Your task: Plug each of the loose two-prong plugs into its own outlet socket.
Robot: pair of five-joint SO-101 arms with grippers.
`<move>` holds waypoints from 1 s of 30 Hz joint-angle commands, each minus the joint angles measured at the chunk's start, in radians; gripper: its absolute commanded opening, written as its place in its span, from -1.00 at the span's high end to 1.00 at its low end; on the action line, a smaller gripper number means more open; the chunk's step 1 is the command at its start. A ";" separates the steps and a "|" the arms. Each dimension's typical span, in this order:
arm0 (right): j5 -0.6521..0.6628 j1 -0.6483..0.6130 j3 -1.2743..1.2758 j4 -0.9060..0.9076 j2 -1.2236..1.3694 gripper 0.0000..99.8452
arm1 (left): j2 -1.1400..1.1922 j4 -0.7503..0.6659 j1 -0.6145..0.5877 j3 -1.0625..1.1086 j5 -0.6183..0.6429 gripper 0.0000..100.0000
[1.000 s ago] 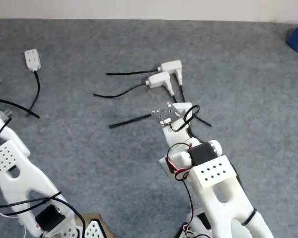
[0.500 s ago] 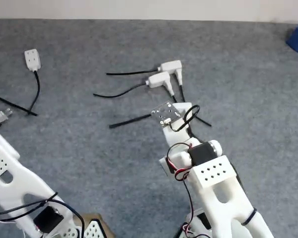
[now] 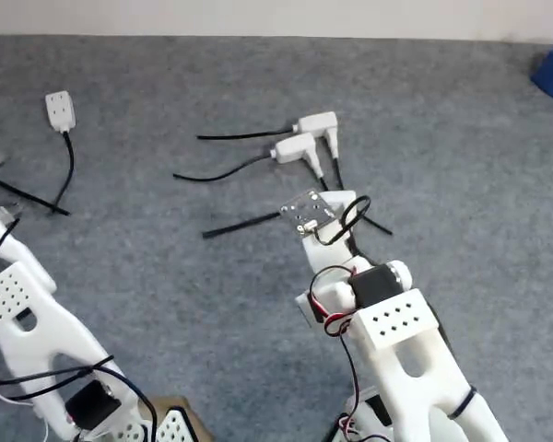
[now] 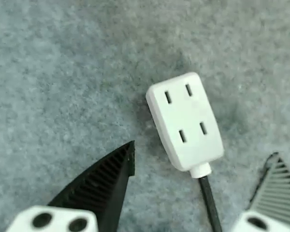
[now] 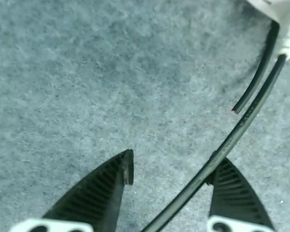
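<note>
Grey carpet point(image 3: 166, 295) all round, and the left gripper point(image 4: 201, 150) has swung back so the outlet socket point(image 4: 183, 118) sits just ahead of its wide-open, empty jaws, nothing plugged in yet; right gripper point(image 5: 176, 159) idles open.

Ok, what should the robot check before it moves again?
1. Left gripper open: ok.
2. Outlet slots empty: ok, all four are free.
3. Plug held in Left gripper: not ok, it holds nothing.
4. Right gripper open: ok.
5. Right gripper free of cords: not ok, a black cord lies between its fingers.
6. Middle connectors pushed fully together: cannot tell.
</note>
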 commanded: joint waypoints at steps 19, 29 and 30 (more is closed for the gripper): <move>-0.005 -0.012 -0.007 0.013 -0.013 0.52 | 0.004 -0.061 -0.008 -0.012 -0.160 0.99; -0.006 -0.012 -0.007 0.005 -0.013 0.52 | -0.101 0.071 0.217 -0.134 -0.440 0.99; -0.008 -0.012 -0.007 0.005 -0.013 0.52 | -0.136 0.118 0.263 -0.173 -0.440 0.99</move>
